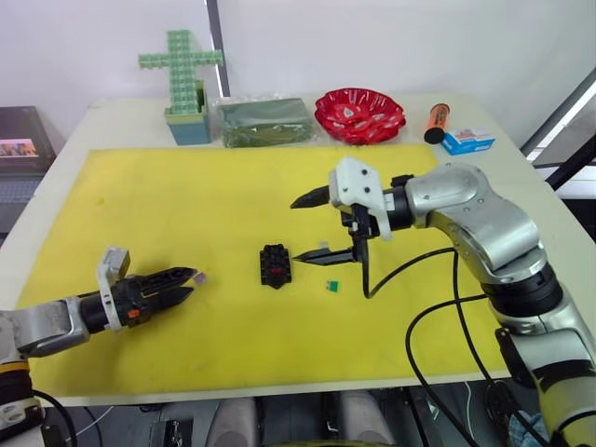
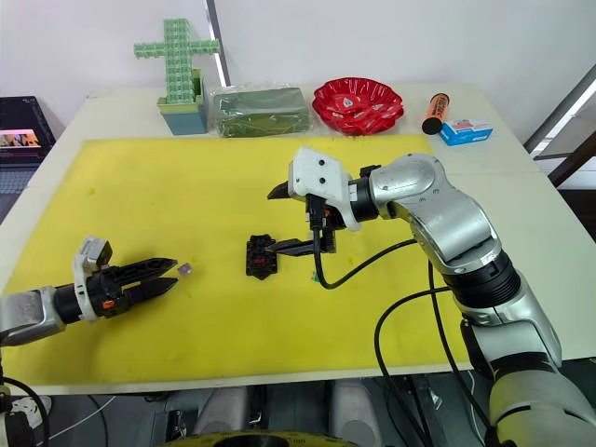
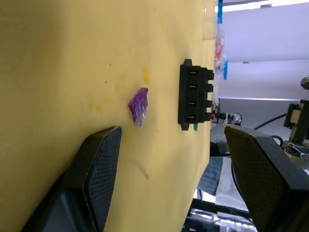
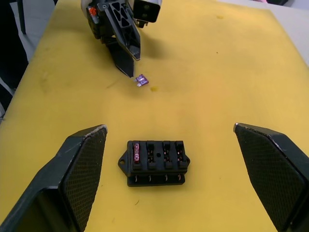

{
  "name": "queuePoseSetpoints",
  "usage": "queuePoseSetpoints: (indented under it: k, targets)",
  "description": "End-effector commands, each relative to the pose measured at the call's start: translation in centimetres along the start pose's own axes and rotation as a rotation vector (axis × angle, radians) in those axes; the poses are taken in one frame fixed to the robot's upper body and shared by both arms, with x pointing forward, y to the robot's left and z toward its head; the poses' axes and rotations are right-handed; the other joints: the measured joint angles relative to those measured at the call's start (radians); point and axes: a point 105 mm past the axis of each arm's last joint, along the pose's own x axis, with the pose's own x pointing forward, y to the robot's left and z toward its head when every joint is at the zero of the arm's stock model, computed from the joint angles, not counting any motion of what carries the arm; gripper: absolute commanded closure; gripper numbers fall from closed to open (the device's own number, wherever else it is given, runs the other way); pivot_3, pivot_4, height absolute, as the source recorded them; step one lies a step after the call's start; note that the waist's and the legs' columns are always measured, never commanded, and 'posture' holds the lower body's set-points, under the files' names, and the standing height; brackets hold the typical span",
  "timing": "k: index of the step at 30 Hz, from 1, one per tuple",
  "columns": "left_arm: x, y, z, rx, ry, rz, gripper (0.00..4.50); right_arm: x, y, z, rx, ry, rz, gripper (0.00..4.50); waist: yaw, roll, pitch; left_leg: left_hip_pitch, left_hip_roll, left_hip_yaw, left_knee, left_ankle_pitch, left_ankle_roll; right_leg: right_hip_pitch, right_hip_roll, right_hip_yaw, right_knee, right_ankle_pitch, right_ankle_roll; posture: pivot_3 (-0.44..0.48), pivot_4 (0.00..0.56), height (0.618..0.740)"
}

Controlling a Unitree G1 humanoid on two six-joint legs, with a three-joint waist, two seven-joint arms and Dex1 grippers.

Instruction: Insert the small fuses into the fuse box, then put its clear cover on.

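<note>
The black fuse box (image 1: 275,265) lies in the middle of the yellow mat (image 1: 168,196), with one reddish fuse in an end slot (image 4: 136,153). A purple fuse (image 1: 200,277) lies flat on the mat just off the tips of my left gripper (image 1: 191,282), which is open and low over the mat; it also shows as the purple fuse (image 3: 138,105) ahead of the spread fingers (image 3: 96,169). A green fuse (image 1: 331,285) lies right of the box. My right gripper (image 1: 296,229) hangs wide open and empty just right of the box. I cannot make out the clear cover.
Along the back of the table stand a green block cross (image 1: 182,84), a clear bag of green material (image 1: 265,121), a red bowl (image 1: 358,114), an orange marker (image 1: 436,121) and a blue-and-white carton (image 1: 468,141). A black cable (image 1: 372,279) droops from my right wrist.
</note>
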Motion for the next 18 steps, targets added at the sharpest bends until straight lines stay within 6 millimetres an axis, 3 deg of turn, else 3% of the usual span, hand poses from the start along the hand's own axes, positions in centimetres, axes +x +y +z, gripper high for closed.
queuePoseSetpoints:
  k: [1,18]
  targets:
    - [0.6,0.4,0.0,-0.006,-0.005,0.018,0.94,-0.3,-0.1,1.1,-0.047,-0.021,-0.021,0.00,0.006,0.000,0.000,0.000,0.000,0.000,0.000,0.000,0.000,0.000,0.000,0.000,0.000,0.000,0.000,0.000,0.150,0.740]
    - [1.8,1.1,0.3,0.049,-0.026,0.075,0.94,0.0,-0.2,1.2,-0.042,-0.033,-0.026,0.00,0.013,0.001,-0.001,0.000,-0.001,-0.001,0.000,0.001,-0.001,0.001,-0.001,0.000,0.000,0.000,-0.002,0.000,0.150,0.740]
